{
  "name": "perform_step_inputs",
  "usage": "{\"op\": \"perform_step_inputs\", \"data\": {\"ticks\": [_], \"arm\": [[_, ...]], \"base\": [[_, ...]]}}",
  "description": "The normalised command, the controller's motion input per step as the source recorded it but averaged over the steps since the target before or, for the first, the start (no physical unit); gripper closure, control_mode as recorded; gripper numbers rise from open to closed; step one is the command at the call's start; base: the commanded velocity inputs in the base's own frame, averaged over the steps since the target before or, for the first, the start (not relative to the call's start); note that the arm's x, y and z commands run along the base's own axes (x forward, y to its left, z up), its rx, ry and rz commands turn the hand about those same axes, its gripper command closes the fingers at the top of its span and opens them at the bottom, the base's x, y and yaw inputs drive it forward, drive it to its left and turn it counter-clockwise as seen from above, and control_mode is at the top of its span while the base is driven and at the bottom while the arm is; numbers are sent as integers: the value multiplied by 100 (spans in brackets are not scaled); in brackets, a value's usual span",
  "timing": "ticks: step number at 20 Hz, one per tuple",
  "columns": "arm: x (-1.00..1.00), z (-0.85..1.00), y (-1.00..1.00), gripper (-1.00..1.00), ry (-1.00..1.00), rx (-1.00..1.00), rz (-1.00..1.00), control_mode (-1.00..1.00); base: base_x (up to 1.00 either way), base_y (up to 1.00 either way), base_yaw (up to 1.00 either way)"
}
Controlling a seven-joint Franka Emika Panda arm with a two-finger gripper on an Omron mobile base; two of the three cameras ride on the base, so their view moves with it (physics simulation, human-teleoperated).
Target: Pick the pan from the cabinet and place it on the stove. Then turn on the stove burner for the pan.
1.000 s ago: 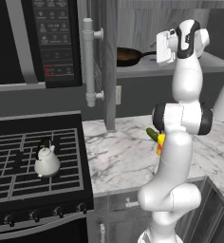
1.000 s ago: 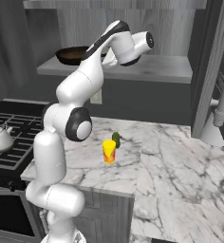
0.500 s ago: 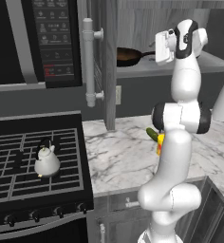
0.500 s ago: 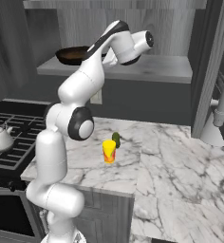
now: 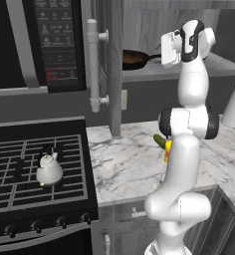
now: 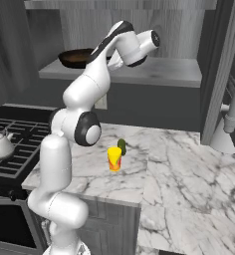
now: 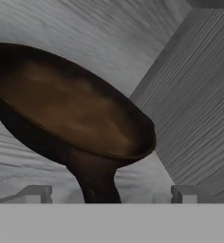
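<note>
You have not grabbed the pan (image 7: 71,109) yet. It sits in the cabinet (image 5: 114,60). Your gripper (image 7: 107,192) is wide open around its handle. The stove (image 5: 20,164) waits.

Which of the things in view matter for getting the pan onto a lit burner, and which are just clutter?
Job: pan, cabinet with its shelf, stove, stove knobs, open gripper straddling the pan's handle.

Clutter: kettle on the grate, microwave, yellow cup, marble counter.
</note>
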Motion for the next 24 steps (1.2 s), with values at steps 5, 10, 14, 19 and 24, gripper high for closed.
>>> {"op": "perform_step_inputs", "data": {"ticks": [5, 10, 14, 19, 24], "arm": [[16, -23, 0, -100, 0, -2, 0, -100], [5, -21, 0, -100, 0, 0, 0, -100], [2, -23, 0, -100, 0, 0, 0, -100], [3, -23, 0, -100, 0, 0, 0, -100], [3, -28, 0, -100, 0, 0, 0, -100]], "base": [[0, 0, 0], [0, 0, 0], [0, 0, 0], [0, 0, 0], [0, 0, 0]]}}
